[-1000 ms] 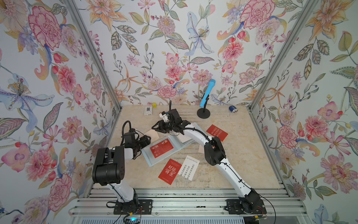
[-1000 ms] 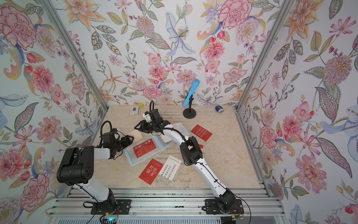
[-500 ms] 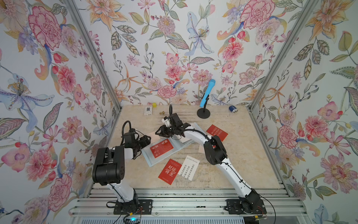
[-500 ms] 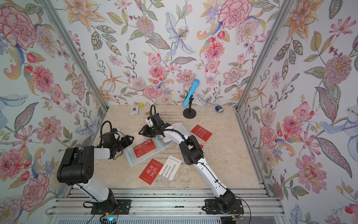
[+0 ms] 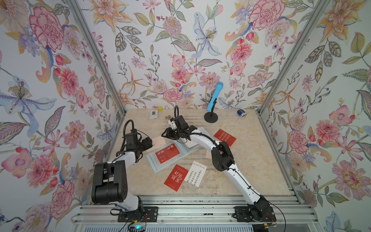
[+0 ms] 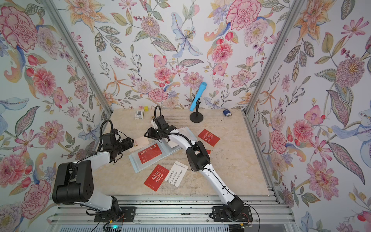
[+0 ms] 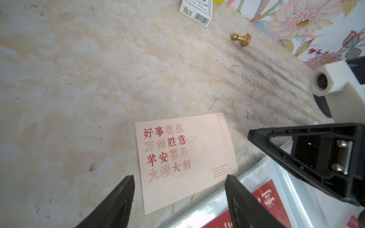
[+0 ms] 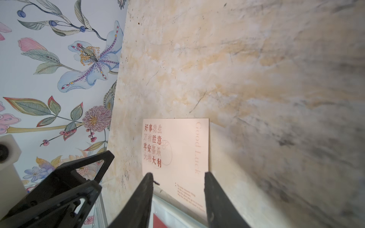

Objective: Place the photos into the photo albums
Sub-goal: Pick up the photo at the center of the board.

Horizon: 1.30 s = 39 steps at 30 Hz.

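Found the pale blue album (image 5: 155, 165) lying open at mid-worktop (image 5: 251, 170), a red card (image 5: 167, 153) under its clear sleeve and a pale pink card (image 7: 183, 158) flat on the worktop touching its far left edge. Saw left fingers (image 7: 235, 189) spread wide, empty, over that card's near end; right fingers (image 8: 146, 189) also parted, gripping nothing, aimed at the same card from over the album. Counted in front of the album a loose red card (image 5: 176, 177) beside a white card (image 5: 197, 176), plus a MONEY card (image 5: 224, 137) off to its right
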### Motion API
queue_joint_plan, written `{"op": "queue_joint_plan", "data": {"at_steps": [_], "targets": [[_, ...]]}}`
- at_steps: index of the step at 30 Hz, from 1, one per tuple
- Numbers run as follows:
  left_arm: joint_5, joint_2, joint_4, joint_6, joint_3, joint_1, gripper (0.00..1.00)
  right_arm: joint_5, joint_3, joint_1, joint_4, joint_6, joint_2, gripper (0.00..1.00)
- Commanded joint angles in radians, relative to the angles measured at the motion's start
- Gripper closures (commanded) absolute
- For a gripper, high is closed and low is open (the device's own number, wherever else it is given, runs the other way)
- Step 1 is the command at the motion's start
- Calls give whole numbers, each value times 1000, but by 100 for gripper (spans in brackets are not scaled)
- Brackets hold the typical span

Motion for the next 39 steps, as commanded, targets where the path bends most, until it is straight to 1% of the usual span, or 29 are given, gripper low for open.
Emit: {"op": "queue_joint_plan", "data": {"at_steps": [1,6,10,19,23,30,33,39], "targets": [[-16,77,-48,28,25,10,24,54,11,14,-35,-12,45,55],[36,147,-16,6,34,10,24,63,1,27,-36,-5,53,55],[39,164,-9,4,30,11,24,48,12,34,-35,9,67,55],[102,196,52,-34,7,11,24,-54,117,34,-14,85,123,55],[104,196,55,-32,6,11,24,-95,112,27,21,110,107,55],[108,196,54,-28,0,11,24,-163,34,11,135,158,14,55],[107,193,55,-28,-2,10,24,-186,30,10,154,167,-12,55],[107,189,54,-26,-4,11,24,-256,19,13,222,215,-28,55]]}}
